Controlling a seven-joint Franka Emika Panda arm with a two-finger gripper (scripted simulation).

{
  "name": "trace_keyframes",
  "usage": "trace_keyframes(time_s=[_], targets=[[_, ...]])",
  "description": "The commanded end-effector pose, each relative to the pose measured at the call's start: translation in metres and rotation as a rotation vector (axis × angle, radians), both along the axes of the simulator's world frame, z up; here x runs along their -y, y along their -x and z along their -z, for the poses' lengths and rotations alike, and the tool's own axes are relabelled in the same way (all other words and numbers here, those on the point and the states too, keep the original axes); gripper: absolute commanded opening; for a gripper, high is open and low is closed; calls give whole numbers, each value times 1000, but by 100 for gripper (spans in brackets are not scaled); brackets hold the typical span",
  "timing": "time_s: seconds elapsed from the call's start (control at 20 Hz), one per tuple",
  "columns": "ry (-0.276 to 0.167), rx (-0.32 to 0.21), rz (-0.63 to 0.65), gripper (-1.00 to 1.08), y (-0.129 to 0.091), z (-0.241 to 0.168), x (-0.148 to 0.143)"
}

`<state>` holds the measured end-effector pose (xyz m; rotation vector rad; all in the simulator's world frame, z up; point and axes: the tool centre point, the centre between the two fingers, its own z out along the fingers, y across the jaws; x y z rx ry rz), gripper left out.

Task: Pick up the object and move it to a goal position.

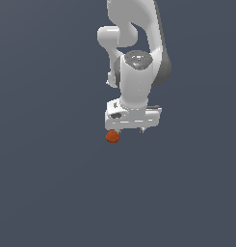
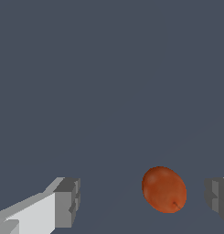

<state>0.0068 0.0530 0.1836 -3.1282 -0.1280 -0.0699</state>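
My fingers (image 2: 67, 203) are spread wide, released and holding nothing. In the wrist view one pad sits at about eight o'clock in the picture and the other shows only as a grey edge at four o'clock. The object (image 2: 164, 189), a small red-orange lump, lies in the gap between them, much nearer the four o'clock pad and touching neither.

So I judge the task barely begun: I am roughly over the lump, but the grasp, the lift and the carry to the goal are all left. I would centre on it before closing. No goal marker shows in either picture.

The exterior view gives what my wrist cannot: my gripper (image 1: 130, 130) hanging straight down from the arm, with the object (image 1: 112, 137) just under its seven o'clock corner on the plain dark counter (image 1: 52, 193). Both views show the open gap itself.
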Motion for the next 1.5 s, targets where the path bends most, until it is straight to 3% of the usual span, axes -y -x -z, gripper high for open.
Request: trace_keyframes(time_s=[0.0,0.9,1.45], targets=[[0,0,0,100,0,0,0],[-15,10,72,100,-1,-6,14],[-14,-19,304,100,28,40,43]])
